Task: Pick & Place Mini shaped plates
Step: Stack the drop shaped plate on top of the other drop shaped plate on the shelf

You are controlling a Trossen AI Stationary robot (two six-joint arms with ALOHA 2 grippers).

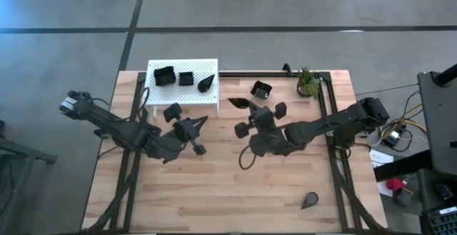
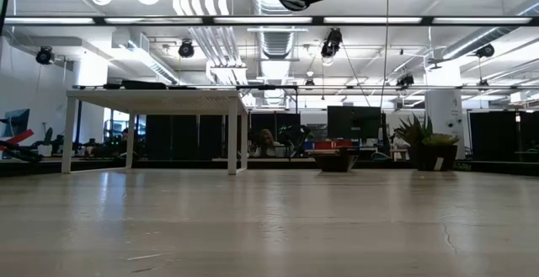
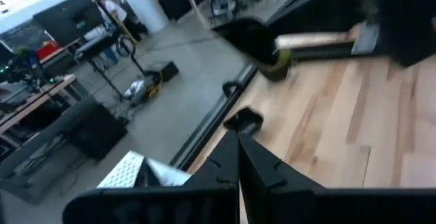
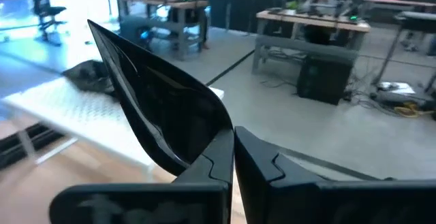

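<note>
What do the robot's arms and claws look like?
Both arms are dark, nearly black, built from jointed segments with round knob-like parts near the wrists. The left arm has a pale block at its base end. A thin dark cable loops below the right arm. Each gripper, left gripper and right gripper, ends in two angular black fingers.

I have both arms reaching inward over mid-table, well apart. My right gripper (image 4: 234, 157) is raised, fingers clamped on a plate (image 4: 160, 98). My left gripper (image 3: 238, 159) hangs empty, its fingers pressed together.
</note>
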